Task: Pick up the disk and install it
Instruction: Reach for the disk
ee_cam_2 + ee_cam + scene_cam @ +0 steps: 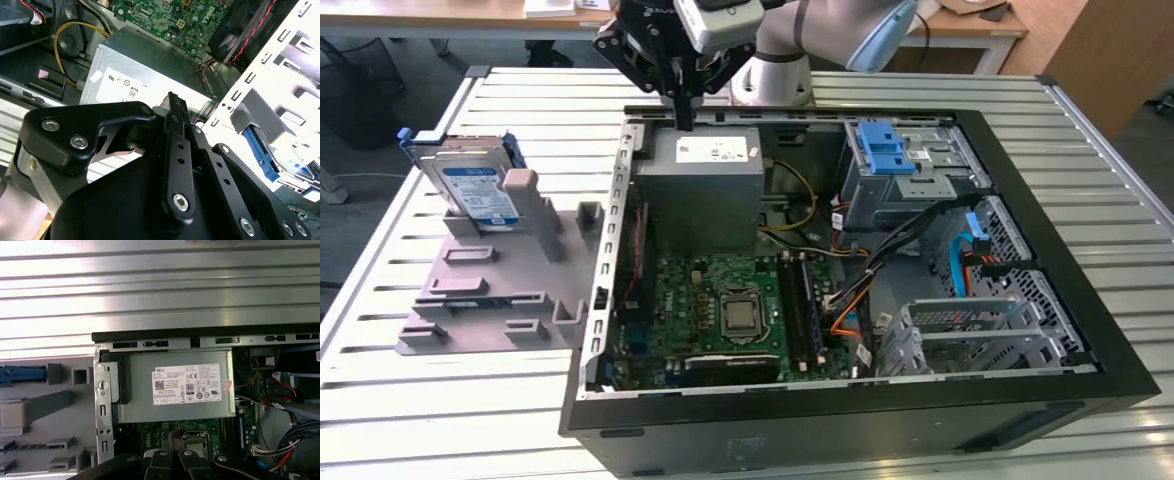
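The disk [471, 187] is a silver drive with a white-and-blue label and blue rails. It stands on edge in the grey plastic stand [494, 290] at the exterior view's left, outside the computer case. In the first wrist view its blue rail [20, 375] shows beside the case wall. My gripper [683, 124] hangs over the case's back edge, just above the grey power-supply box [704, 190], well to the right of the disk. Its fingers are shut together with nothing between them. The black linkage and joined fingertips [172, 98] show in the second wrist view.
The open black computer case [1067, 250] lies on the slatted metal table [494, 420]. Inside are the green motherboard [734, 300], a blue-latched drive cage [901, 160], loose cables [974, 250] and a metal bracket [974, 330]. The power-supply box [175, 385] lies directly under the wrist.
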`<state>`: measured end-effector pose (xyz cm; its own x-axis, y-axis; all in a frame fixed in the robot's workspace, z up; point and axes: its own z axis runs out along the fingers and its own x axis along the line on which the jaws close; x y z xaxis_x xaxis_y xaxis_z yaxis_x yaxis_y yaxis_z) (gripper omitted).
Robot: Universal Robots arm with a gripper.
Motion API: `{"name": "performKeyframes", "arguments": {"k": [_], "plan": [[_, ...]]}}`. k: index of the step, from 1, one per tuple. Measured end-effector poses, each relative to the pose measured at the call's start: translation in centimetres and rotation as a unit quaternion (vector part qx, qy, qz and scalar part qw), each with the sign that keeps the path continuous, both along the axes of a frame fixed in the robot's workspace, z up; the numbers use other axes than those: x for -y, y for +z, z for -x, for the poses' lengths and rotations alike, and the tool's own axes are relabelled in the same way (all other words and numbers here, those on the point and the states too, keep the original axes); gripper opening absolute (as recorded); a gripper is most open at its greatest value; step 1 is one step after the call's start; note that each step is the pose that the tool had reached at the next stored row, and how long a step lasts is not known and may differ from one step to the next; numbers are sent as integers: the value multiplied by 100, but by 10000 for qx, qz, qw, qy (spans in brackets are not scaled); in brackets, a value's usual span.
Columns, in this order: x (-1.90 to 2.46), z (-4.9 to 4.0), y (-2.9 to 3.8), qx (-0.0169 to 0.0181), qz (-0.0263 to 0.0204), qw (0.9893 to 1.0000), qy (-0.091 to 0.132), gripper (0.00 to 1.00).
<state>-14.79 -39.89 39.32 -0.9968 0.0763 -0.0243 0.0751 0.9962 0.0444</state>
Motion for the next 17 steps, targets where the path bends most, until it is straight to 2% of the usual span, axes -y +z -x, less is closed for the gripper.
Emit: {"name": "performKeyframes", "arguments": {"k": [12, 17], "plan": [[-18, 102, -2, 0, 0, 10000, 0, 11], [-69, 173, -4, 0, 0, 10000, 0, 11]]}}
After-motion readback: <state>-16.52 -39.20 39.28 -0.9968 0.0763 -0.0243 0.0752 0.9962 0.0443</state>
